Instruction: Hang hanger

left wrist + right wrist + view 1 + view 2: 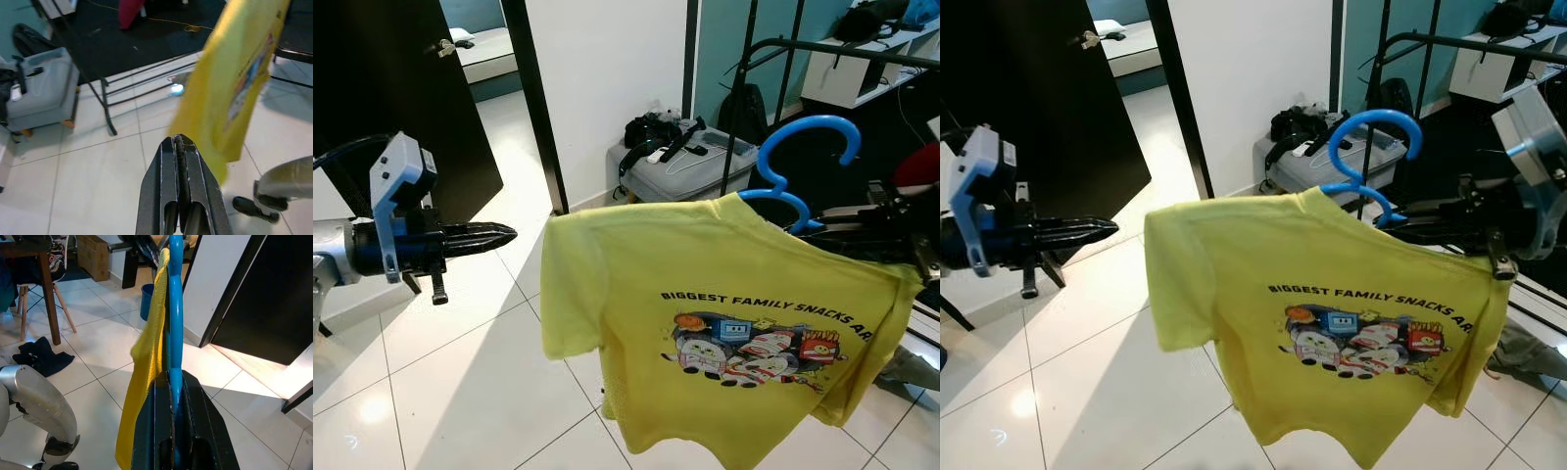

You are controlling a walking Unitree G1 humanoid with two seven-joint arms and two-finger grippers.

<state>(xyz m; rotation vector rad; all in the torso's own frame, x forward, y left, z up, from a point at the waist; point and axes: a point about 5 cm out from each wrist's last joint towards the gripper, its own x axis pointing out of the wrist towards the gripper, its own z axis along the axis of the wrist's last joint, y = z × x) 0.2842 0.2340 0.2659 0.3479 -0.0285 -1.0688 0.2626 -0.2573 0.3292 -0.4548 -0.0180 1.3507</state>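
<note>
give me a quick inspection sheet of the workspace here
surface: glossy white tiled floor, with glare patches
job's things: blue plastic hanger carrying a yellow printed t-shirt, held in the air; black metal clothes rail behind it, hook not yet on it
clutter: grey storage box with black straps and bags on top, by the white wall; dark cloth on the floor in the right wrist view
grippers: right gripper jaws shut on the hanger; left gripper jaws shut, holding nothing, apart from the shirt
cables: white cable on the box lid
surroundings: dark open door to a bedroom, teal wall, white shelf unit
</note>
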